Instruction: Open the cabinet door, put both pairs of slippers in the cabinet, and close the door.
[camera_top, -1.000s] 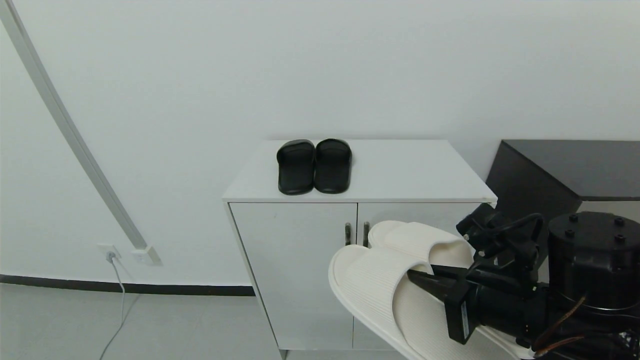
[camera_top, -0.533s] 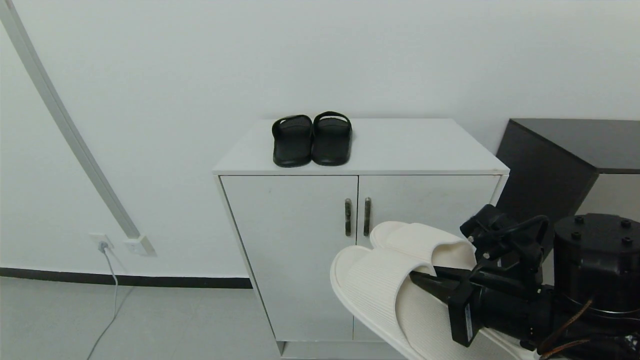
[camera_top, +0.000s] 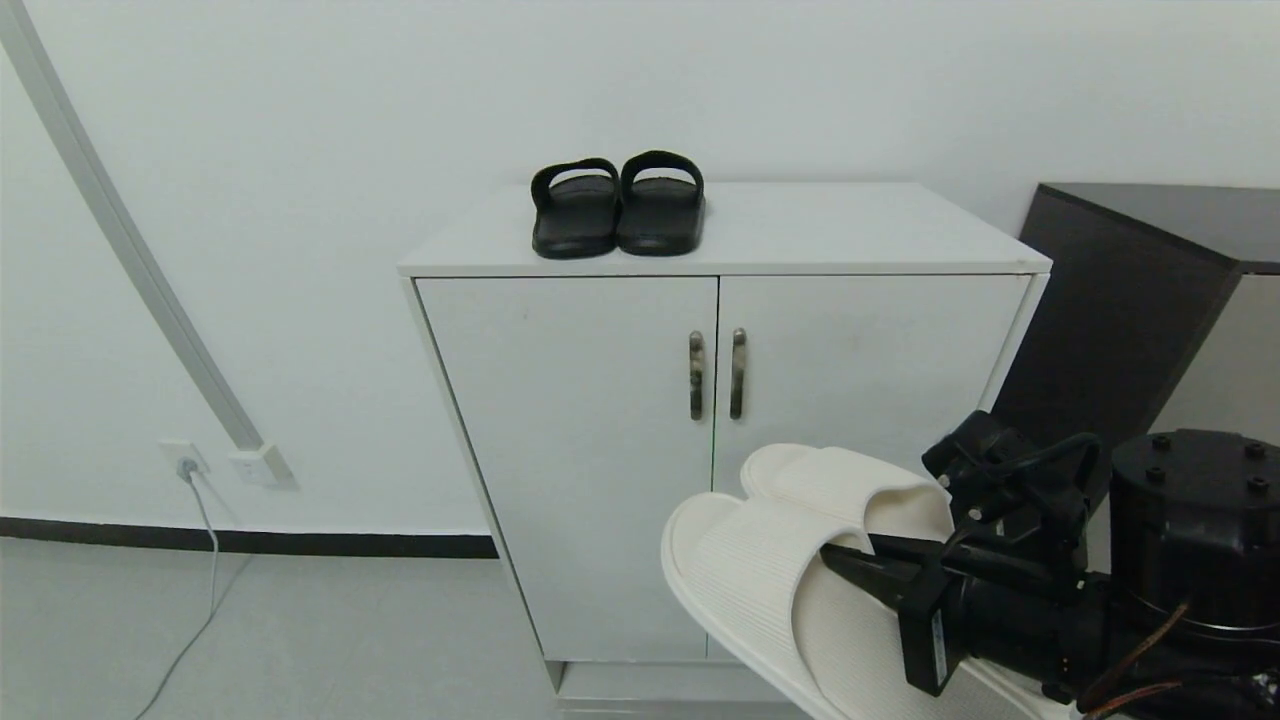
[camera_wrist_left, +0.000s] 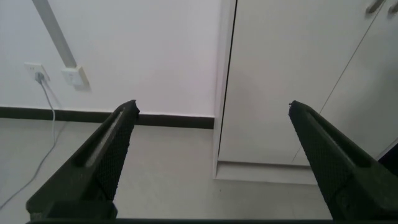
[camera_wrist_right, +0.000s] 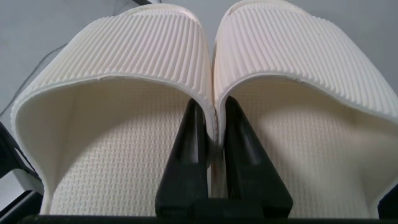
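The white cabinet (camera_top: 570, 450) stands against the wall with both doors shut and two dark handles (camera_top: 716, 374) at the middle seam. A pair of black slippers (camera_top: 618, 205) sits on its top, left of centre. My right gripper (camera_top: 850, 555) is low in front of the right door, shut on a pair of white slippers (camera_top: 770, 560), one finger inside each and the inner walls pinched between them (camera_wrist_right: 213, 134). My left gripper (camera_wrist_left: 211, 112) is open with nothing between its fingers, facing the cabinet's lower left corner (camera_wrist_left: 280, 93) and the floor.
A dark cabinet (camera_top: 1130, 300) stands right of the white one. On the wall at left are a slanted grey conduit (camera_top: 130, 250) and a socket with a cable (camera_top: 185, 470) running down to the floor. Open floor lies left of the cabinet.
The head camera has sunk or tilted, so the cabinet sits higher in view and more of its doors shows. The right gripper keeps the white slippers in the same place.
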